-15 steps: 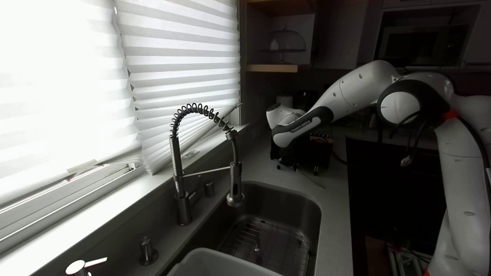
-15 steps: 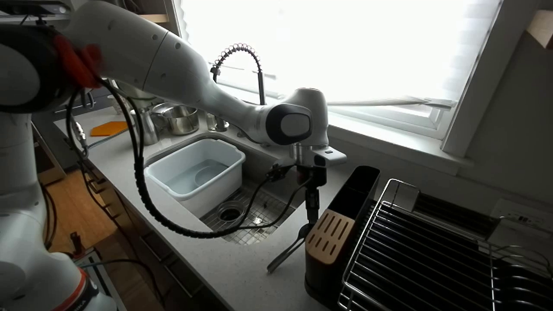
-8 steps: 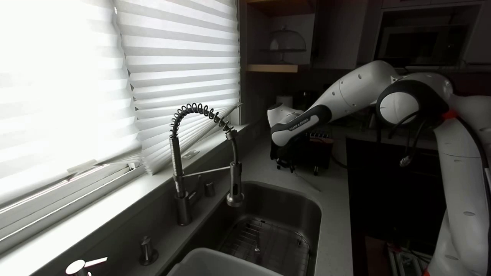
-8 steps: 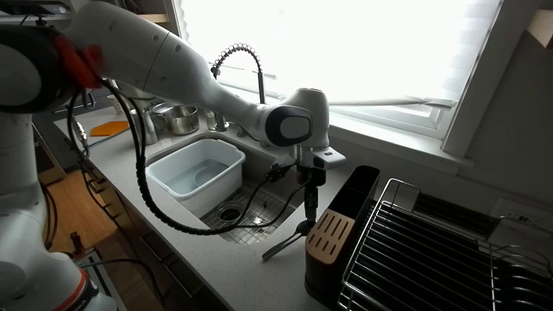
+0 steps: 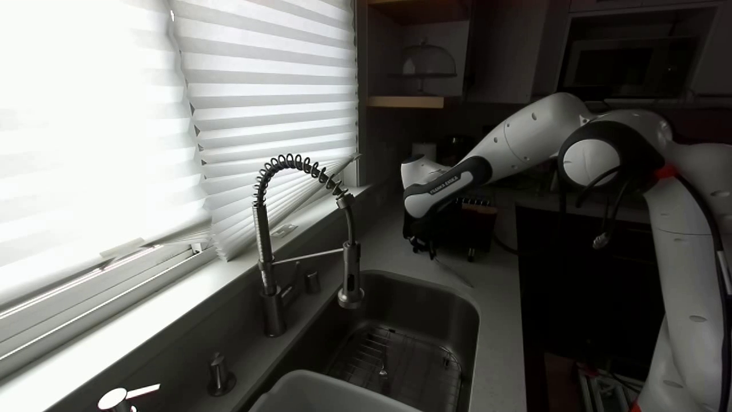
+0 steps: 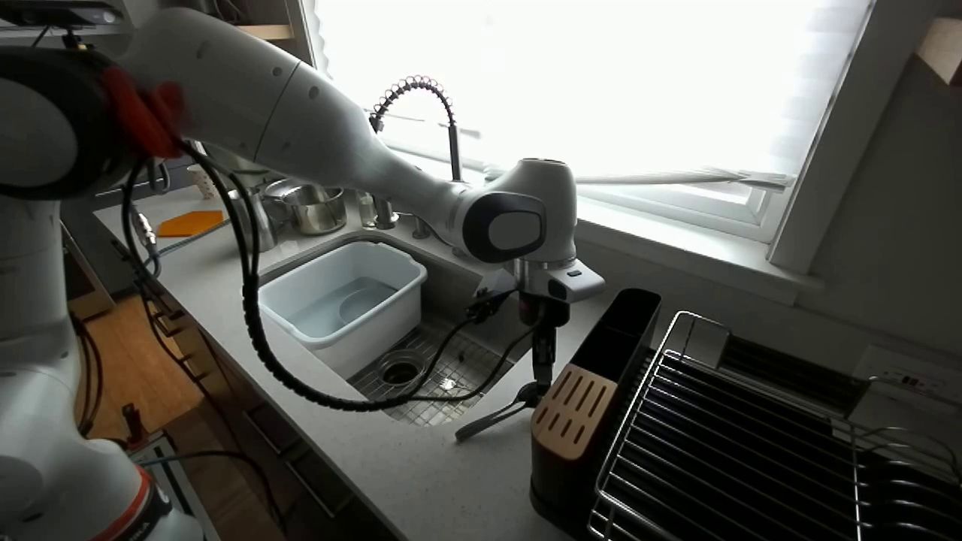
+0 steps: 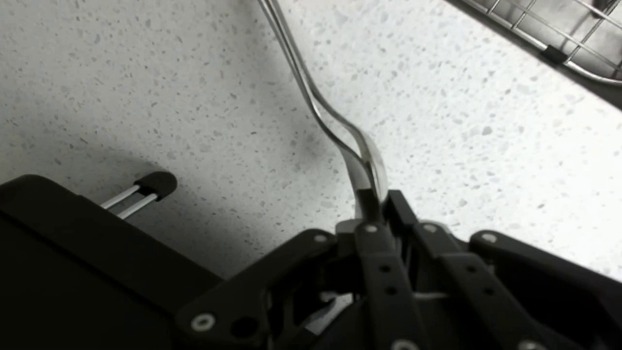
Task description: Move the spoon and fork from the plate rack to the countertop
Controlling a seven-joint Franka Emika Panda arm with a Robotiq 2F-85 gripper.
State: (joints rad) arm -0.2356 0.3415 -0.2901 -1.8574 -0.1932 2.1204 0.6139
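My gripper (image 7: pixel 381 204) is shut on the spoon and fork (image 7: pixel 303 78), two slim silvery utensils held together by their head ends. Their handles run away over the speckled pale countertop (image 7: pixel 218 97). In an exterior view the gripper (image 6: pixel 537 387) is beside the slotted wooden top of the plate rack's utensil holder (image 6: pixel 575 409), and the utensils (image 6: pixel 492 422) slant down toward the counter. I cannot tell whether their ends touch it. The plate rack (image 6: pixel 721 443) is black with silvery wires. The utensils (image 5: pixel 454 273) also show as a thin sliver in an exterior view.
The sink basin (image 5: pixel 414 303) lies beside the counter strip, with a wire grid and a small silvery utensil (image 5: pixel 384 369) in it. A white tub (image 6: pixel 376 330) stands in the sink. A spring faucet (image 5: pixel 266 252) rises behind. The rack's black side (image 7: pixel 97 262) is close to the gripper.
The held spoon and fork have moved with the gripper. Their handle ends shift up in one picture and left in another, toward the sink. The arm has shifted slightly.
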